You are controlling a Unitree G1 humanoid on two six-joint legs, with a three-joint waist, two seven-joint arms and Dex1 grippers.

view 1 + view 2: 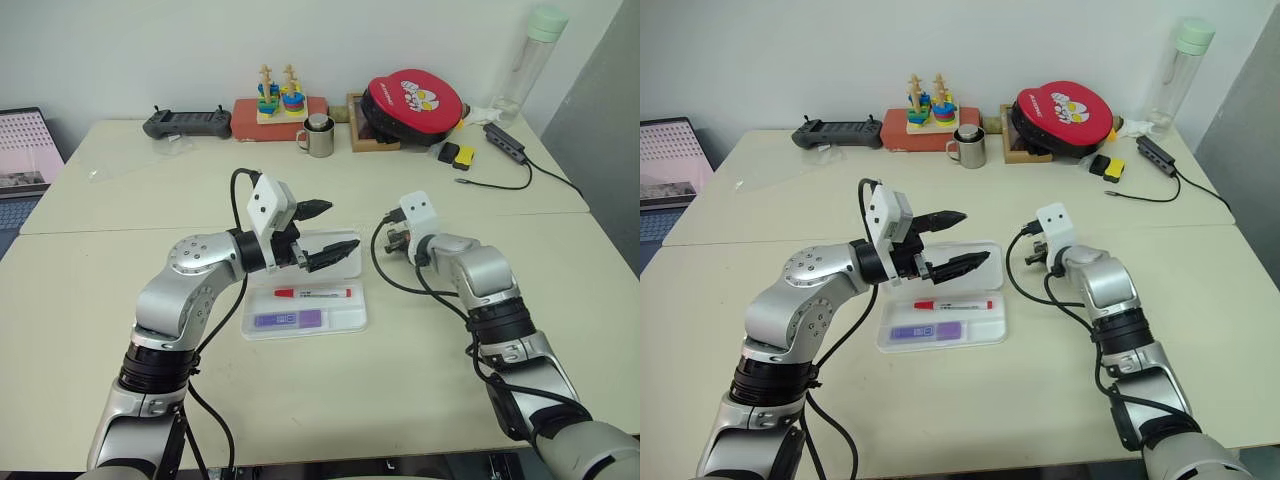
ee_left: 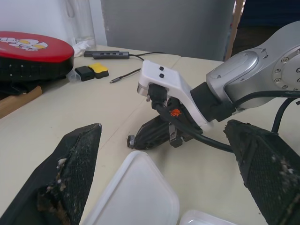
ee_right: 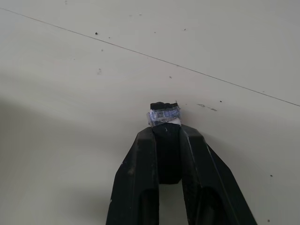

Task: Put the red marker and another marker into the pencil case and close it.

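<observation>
Two markers in glossy white rounded pencil case [image 1: 352, 322], red marker [image 1: 313, 293], chunky lavender marker [image 1: 287, 319]; left gripper [image 1: 321, 233] spread; right gripper [image 3: 167, 133] closed on nothing

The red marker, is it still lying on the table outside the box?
No, the red marker lies inside the open pencil case, just behind the purple marker.

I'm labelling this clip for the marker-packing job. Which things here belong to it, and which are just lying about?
Part of the job:
- red marker, in the case
- purple marker, in the case
- pencil case, lid open
- left gripper, open above the case
- right gripper, shut on nothing

Lying about:
- steel mug
- stacking toy
- red pouch
- water bottle
- game controller
</observation>
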